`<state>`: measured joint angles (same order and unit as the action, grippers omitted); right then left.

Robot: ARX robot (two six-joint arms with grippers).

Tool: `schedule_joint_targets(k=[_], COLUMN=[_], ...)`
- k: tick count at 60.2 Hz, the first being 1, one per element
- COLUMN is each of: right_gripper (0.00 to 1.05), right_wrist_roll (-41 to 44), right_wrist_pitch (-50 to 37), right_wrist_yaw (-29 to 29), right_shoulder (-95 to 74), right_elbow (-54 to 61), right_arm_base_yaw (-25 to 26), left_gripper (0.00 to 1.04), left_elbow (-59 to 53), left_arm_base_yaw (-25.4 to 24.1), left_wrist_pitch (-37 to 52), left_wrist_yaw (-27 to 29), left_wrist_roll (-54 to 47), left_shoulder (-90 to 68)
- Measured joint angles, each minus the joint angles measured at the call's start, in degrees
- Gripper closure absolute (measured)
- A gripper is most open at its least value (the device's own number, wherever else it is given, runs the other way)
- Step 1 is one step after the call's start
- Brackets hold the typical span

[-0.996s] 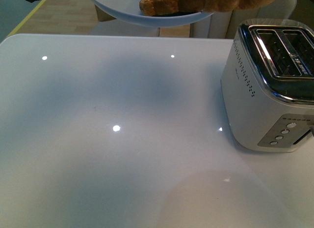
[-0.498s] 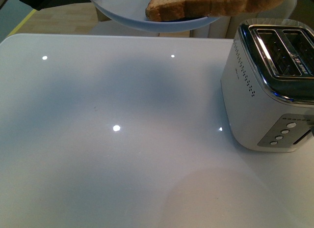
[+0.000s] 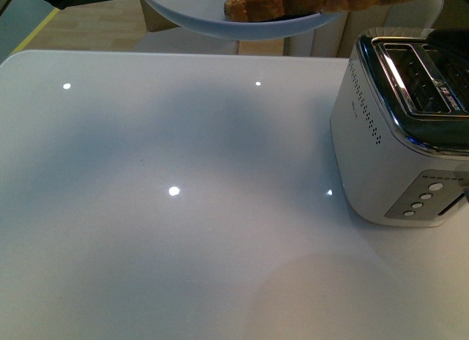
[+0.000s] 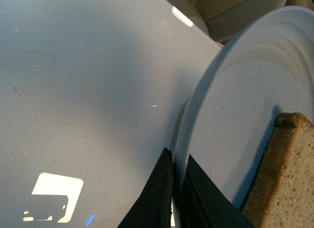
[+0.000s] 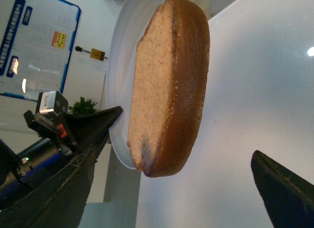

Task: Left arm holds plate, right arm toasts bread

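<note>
plate [image 4: 235,100]: glossy, smooth | bread [image 5: 167,90]: rough crumb | toaster [image 3: 381,127]: shiny metal | table [image 3: 183,252]: glossy, smooth

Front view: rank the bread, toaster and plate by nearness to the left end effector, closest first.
1. plate: rim clamped in the left end effector, top left.
2. bread: over the plate, further right.
3. toaster: far right, standing on the table.

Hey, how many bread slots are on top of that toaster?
2. Both sit side by side in the shiny chrome top of the white boxy toaster: the left slot and the right slot, which the picture's edge cuts off, so anything beyond is hidden.
</note>
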<state>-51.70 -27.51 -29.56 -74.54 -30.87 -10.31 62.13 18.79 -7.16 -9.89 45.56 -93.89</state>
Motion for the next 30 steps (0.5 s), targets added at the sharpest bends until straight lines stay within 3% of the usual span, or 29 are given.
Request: schedule_joint_targets(k=[30], right_gripper=[0.99], right_wrist_roll=[-1.3], right_wrist_pitch=[-1.7], right_wrist_yaw=[0.4], right_shoulder=[-4.2], right_elbow=[-3.5], right_arm_base_yaw=[-0.3], left_gripper=[1.02], left_elbow=[0.1], left_arm_base_yaw=[0.3], left_wrist_pitch=[-0.4], left_wrist_yaw=[-0.4], left_wrist_roll=[0.2], left_shoulder=[0.0])
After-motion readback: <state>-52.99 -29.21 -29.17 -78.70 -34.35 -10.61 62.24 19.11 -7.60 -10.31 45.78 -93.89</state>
